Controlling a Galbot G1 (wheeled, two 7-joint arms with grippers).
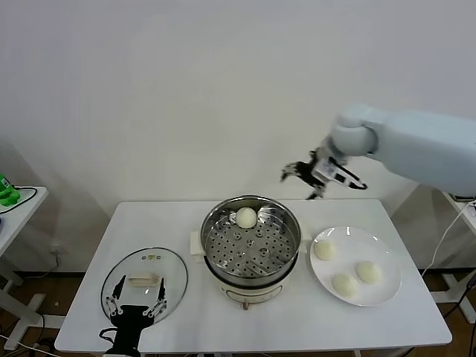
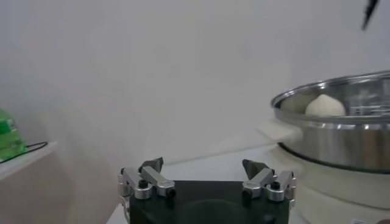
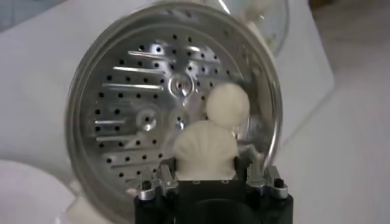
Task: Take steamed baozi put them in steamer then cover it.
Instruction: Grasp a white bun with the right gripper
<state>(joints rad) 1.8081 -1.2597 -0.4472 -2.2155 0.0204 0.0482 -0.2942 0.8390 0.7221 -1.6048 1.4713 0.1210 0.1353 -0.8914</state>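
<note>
Hovering with the right gripper (image 1: pixel 321 175) in the upper right of the head view, above and behind the steamer (image 1: pixel 286 223), jaws spread wide and carrying nothing. Resting the left gripper (image 1: pixel 136 306) low in the lower left, likewise spread, over the glass lid (image 1: pixel 175 268). Showing one baozi (image 1: pixel 246 217) already inside the steamer, against the rim toward the top of the frame; showing two pale rounded shapes there in the right wrist view, possibly bun plus reflection, not being able to tell. Leaving three baozi (image 1: pixel 323 250) (image 1: pixel 344 283) (image 1: pixel 368 271) waiting apart from one another on the white plate (image 1: pixel 387 294) at lower right, just beside the steamer. Judging these buns as light, soft and easily dented, with smooth skin that is likely slightly tacky. Favouring a gentle pinch across the widest middle, fingers coming down on opposite sides, closing only until the dough is yielding a little. Needing the lid's cream handle for the covering step, not the slippery glass edge.
</note>
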